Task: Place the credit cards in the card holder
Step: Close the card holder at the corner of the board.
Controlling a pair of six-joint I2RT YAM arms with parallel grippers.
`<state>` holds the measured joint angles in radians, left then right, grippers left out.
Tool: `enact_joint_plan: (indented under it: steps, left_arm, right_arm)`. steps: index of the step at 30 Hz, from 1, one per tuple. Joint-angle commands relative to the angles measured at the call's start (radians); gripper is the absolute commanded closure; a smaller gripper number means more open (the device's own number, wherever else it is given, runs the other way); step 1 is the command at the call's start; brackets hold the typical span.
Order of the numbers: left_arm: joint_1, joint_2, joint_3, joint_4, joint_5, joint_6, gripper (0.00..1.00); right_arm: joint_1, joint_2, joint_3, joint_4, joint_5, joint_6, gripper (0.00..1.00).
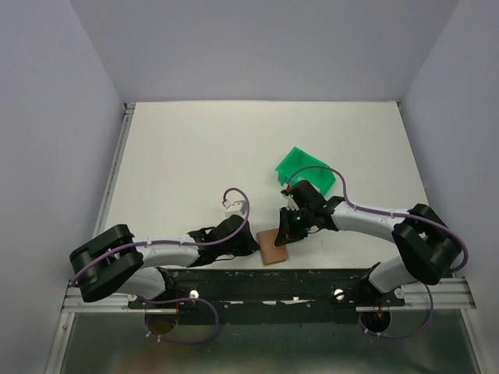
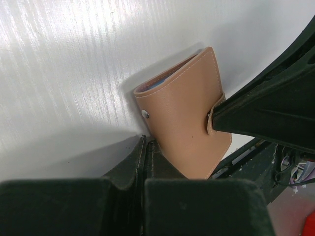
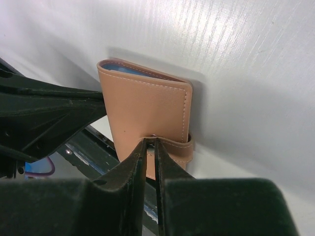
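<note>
Card holder (image 1: 273, 247): tan leather, folded shut, at the middle of the table's (image 1: 195, 156) near edge, between both grippers
Credit cards: light blue edge (image 3: 118, 67) shows inside the fold; none seen loose
Progress: cards look loaded; likely only snapping shut remains
Left gripper (image 2: 144, 139): fingers together, tips just beside the holder
Right gripper (image 3: 151, 141): nearly together, pinching the snap tab (image 3: 172, 145)
Room: green bin (image 1: 306, 170) behind right; space toward far and left edges

White links (image 1: 366, 220), black joints (image 1: 425, 243), looping purple cables (image 1: 234, 193), black left tool (image 2: 143, 147) and right tool (image 3: 150, 147)
</note>
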<state>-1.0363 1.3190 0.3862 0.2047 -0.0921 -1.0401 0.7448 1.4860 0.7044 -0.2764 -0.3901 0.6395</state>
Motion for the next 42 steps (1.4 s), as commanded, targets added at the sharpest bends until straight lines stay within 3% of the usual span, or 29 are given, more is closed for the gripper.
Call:
enact_joint_plan:
  steps: [1, 10, 27, 42]
  left_arm:
    - [-0.008, 0.020, 0.023, -0.001, 0.018, 0.008, 1.00]
    - [-0.008, 0.029, 0.031, 0.001, 0.022, 0.012, 1.00]
    - [-0.008, 0.039, 0.020, 0.021, 0.028, 0.009, 1.00]
    - [-0.010, 0.045, 0.002, 0.047, 0.034, -0.001, 1.00]
  right_arm:
    - [0.005, 0.026, -0.010, 0.002, 0.019, 0.003, 0.80]
    - [0.048, 0.062, 0.038, -0.056, 0.118, 0.009, 0.80]
    - [0.194, 0.207, 0.202, -0.297, 0.479, 0.040, 0.83]
    - [0.212, 0.218, 0.150, -0.238, 0.514, 0.058, 0.83]
